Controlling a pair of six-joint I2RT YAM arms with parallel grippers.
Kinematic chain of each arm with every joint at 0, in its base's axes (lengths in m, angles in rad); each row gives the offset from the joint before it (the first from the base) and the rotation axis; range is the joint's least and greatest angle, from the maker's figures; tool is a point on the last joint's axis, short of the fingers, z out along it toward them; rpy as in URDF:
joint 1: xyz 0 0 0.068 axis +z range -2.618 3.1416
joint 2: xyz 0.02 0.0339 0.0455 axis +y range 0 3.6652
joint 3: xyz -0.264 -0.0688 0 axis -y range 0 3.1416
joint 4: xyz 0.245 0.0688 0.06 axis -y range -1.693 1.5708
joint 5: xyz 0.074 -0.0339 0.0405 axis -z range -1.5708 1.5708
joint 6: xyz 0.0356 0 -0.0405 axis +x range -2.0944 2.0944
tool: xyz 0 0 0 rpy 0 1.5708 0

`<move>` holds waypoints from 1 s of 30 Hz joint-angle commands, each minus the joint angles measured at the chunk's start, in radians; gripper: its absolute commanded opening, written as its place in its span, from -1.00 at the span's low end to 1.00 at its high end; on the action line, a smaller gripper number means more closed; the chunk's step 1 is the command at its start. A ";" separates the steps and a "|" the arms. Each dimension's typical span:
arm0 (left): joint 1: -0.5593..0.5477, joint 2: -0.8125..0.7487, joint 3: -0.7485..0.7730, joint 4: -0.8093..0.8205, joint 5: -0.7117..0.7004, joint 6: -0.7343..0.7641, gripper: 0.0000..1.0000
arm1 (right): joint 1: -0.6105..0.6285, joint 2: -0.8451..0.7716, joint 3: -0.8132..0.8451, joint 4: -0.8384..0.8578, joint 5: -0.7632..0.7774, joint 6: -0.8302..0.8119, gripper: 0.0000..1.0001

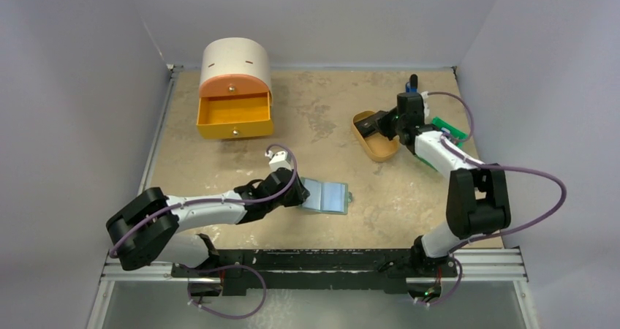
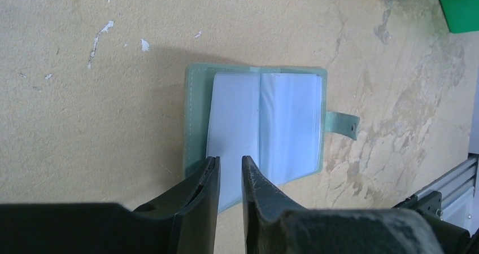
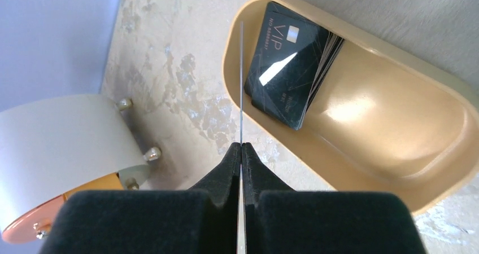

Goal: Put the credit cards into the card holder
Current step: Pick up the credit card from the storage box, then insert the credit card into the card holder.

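Your right gripper (image 3: pixel 242 148) has its fingers pressed together on a single thin credit card (image 3: pixel 242 84). Its wrist view shows the card edge-on, as a pale line rising over the left rim of the tan oval plastic tray (image 3: pixel 406 152). The other glossy black credit cards (image 3: pixel 288 68) lie stacked at the tray's upper left end. The grey-green folding card holder (image 2: pixel 265 118) lies open on the mottled beige table (image 1: pixel 314 110), at lower centre of the overhead view, with its pale blue-grey pockets facing up. Your left gripper (image 2: pixel 230 166) has its fingers nearly together at the holder's near edge, still parted and not pinching a pocket leaf, though you cannot tell from here whether they touch it. As for the risks, the card is gripped by one end only, so it could swivel or slip on the carry across the table. If it arrives tilted, it may catch at the pocket mouth and buckle. The left gripper has no hold yet, so a push from the card could slide the holder or fold it shut. Only the right wrist view shows the pinched card, because overhead the gripper hides it. Only the left wrist view shows the pockets and the snap tab (image 2: pixel 342 124) clearly, and only the overhead view shows that the tray and holder sit well apart.
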 commanded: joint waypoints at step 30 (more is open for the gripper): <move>0.002 -0.204 0.056 -0.218 -0.158 0.026 -0.17 | 0.282 -0.533 -0.412 -0.121 -0.579 -0.440 -1.00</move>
